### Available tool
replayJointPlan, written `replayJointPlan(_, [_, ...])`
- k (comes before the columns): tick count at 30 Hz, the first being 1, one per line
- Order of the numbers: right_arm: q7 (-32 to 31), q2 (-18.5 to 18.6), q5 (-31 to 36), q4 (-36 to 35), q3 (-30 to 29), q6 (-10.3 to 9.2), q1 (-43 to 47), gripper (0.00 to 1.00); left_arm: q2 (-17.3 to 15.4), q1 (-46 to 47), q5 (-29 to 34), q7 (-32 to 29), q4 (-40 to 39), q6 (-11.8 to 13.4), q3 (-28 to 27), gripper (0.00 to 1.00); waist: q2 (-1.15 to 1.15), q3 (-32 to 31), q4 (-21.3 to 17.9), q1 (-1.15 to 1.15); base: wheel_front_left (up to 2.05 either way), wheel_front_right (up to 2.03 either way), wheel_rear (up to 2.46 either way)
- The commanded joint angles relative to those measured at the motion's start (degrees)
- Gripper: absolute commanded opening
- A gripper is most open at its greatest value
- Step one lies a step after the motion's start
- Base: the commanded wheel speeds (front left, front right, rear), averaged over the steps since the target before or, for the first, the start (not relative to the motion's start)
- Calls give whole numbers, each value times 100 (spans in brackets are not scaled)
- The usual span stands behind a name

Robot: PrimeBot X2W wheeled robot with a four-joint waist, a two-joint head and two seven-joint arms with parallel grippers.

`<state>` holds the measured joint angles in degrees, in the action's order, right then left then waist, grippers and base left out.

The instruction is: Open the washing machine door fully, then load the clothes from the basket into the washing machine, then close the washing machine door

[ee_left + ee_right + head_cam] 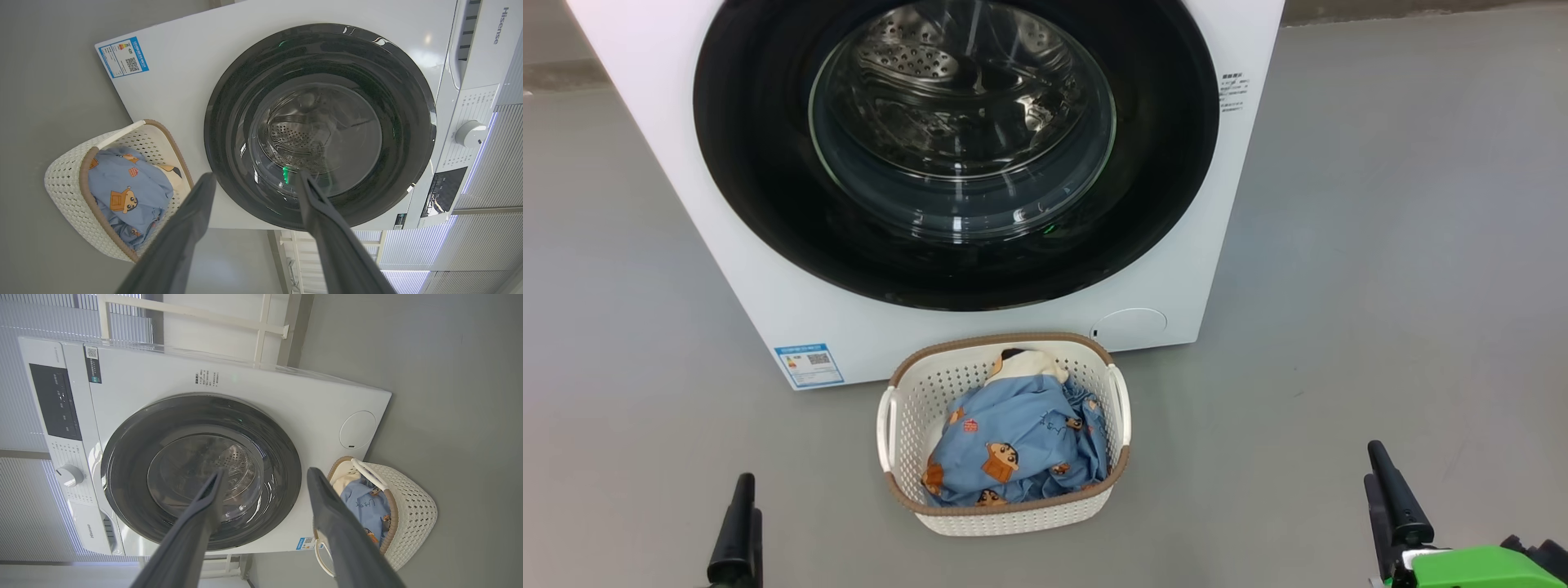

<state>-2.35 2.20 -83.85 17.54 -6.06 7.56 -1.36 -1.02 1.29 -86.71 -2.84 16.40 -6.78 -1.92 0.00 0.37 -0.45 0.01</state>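
The white washing machine (727, 269) stands ahead with its round black-ringed door (760, 163) closed flat against its front. On the grey floor in front of it sits the cream basket (915, 408), holding light-blue printed clothes (1021, 441) and a cream piece (1033, 367). My left gripper (255, 177) is open and empty, low at the left, well short of the basket. On the other side my right gripper (263, 473) is also open and empty, low at the right. In the head view both left fingertips (742, 490) and both right fingertips (1380, 457) show.
Bare grey floor (1380, 245) surrounds the machine and basket. A blue sticker (809, 365) sits at the machine's lower left and a round flap (1129, 327) at its lower right. The control panel with a knob (470, 134) lies along the machine's top, near white blinds (24, 498).
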Motion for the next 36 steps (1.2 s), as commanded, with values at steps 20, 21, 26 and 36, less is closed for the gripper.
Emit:
replayJointPlan(20, [362, 199, 1605, -311, 295, -3, -418, 100, -243, 268, 1355, 390, -350, -25, 153, 100, 0, 11, -37, 0, 0, 0, 0])
replayJointPlan(21, [379, 206, 1697, -314, 307, -3, -424, 100, -251, 269, 1430, 407, -351, -26, 165, 100, 0, 10, -39, 0, 0, 0, 0])
replayJointPlan(26, [463, 240, 2144, -329, 385, -3, -455, 100, -294, 271, 1821, 492, -363, -28, 229, 100, 0, 6, -48, 0, 0, 0, 0])
replayJointPlan(36, [631, 278, 3064, -347, 500, -4, -489, 100, -328, 239, 2659, 663, -393, -34, 247, 100, 0, -18, -85, 0, 0, 0, 0])
